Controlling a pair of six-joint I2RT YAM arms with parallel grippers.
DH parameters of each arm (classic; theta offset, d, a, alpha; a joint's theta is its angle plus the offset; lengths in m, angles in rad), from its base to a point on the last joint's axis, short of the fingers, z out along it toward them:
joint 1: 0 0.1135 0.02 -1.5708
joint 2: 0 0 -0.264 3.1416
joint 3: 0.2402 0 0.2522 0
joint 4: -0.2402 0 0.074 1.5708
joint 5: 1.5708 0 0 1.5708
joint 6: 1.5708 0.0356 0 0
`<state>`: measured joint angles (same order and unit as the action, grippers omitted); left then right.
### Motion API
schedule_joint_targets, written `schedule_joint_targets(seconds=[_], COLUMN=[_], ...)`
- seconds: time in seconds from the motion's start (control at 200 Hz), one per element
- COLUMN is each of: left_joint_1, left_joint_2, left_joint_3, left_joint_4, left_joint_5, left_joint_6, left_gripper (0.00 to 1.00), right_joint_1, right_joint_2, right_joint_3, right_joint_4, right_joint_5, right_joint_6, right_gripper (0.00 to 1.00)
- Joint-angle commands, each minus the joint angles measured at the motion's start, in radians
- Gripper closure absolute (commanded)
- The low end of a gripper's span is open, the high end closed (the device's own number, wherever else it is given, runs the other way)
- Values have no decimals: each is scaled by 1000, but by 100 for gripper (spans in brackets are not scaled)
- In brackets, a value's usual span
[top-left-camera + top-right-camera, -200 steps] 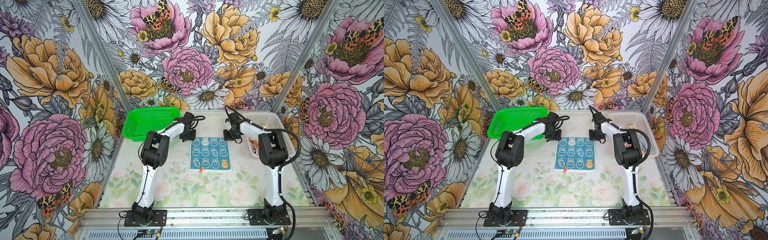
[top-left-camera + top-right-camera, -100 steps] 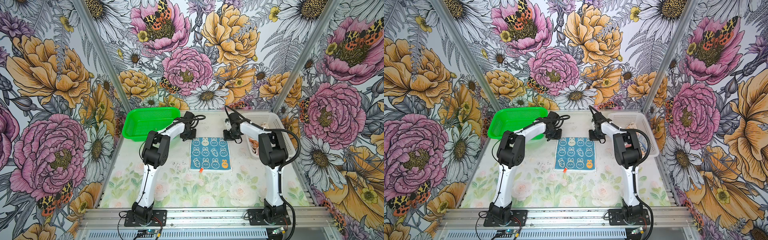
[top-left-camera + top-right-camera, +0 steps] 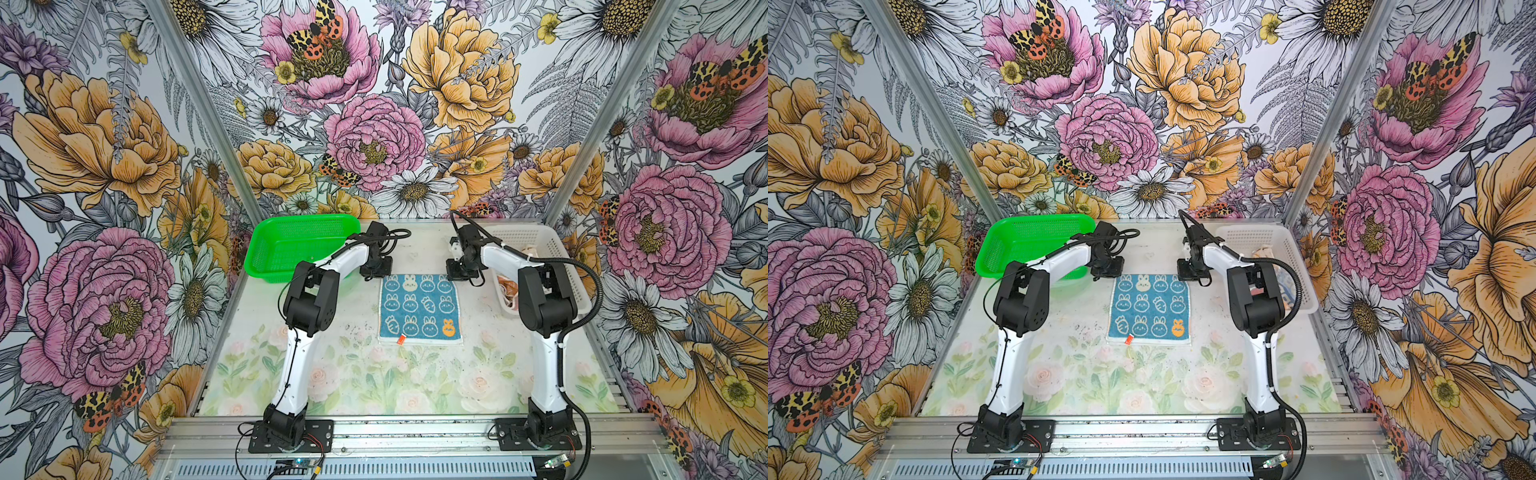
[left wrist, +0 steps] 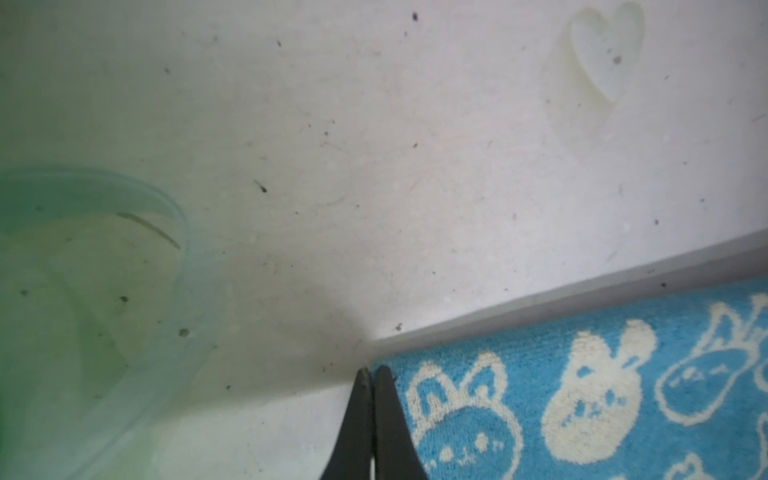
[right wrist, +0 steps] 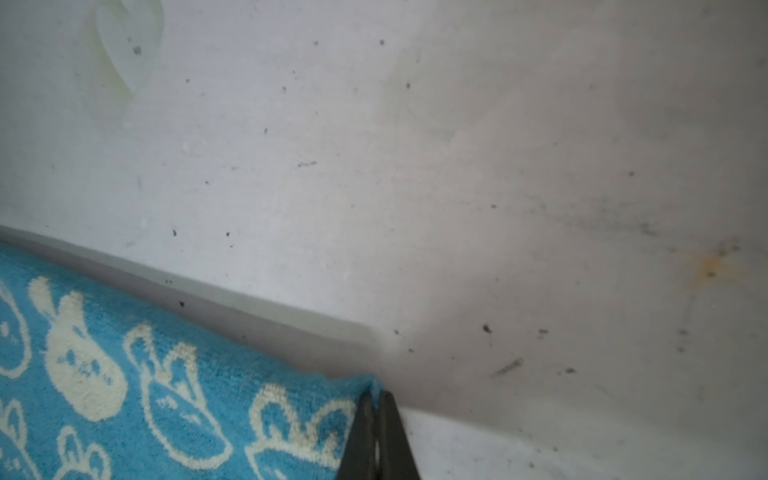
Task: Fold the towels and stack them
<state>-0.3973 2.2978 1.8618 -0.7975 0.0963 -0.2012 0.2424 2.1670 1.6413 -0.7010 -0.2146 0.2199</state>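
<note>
The blue towel [image 3: 419, 309] with white bunnies lies flat in the middle of the table in both top views, an orange tag at its near edge. My left gripper [image 3: 376, 274] is down at its far left corner. In the left wrist view that gripper [image 4: 372, 372] is shut, with the towel [image 4: 582, 395] corner pinched at its tips. My right gripper [image 3: 457, 275] is at the far right corner. There the gripper [image 5: 376, 395] is shut with blue towel [image 5: 166, 395] cloth between its tips. Crumpled cream and orange cloth [image 3: 509, 286] lies in the white basket, partly hidden by the right arm.
A green mesh basket [image 3: 303, 217] stands at the back left, close behind the left arm. The white mesh basket [image 3: 519, 235] stands at the back right beside the right arm. The enclosure's patterned walls close in the back and both sides.
The left gripper has closed on the towel's far left corner, and the left arm's elbow has shifted slightly. The right gripper and the towel have stayed put.
</note>
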Motion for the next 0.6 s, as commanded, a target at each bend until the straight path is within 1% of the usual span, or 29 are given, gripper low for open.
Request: schedule_joint_targets(seconds=[0.0, 0.145, 0.375, 0.595], left_joint_1=[13, 12, 18, -1], left_joint_2=[-60, -103, -191, -297], left_joint_3=[31, 18, -46, -179], left_joint_4=[2, 2, 3, 42], left_joint_5=[-4, -12, -24, -35], left_joint_6=[31, 39, 47, 25], left_gripper=[100, 100, 100, 100], right_joint_1=[-6, -10, -13, -12], right_joint_2=[-73, -118, -210, -305], right_joint_3=[11, -14, -79, -185], right_joint_4=[-4, -3, -4, -3], right_joint_5=[-15, -25, -54, -61], right_joint_6=[17, 18, 22, 30], right_gripper=[100, 100, 100, 100])
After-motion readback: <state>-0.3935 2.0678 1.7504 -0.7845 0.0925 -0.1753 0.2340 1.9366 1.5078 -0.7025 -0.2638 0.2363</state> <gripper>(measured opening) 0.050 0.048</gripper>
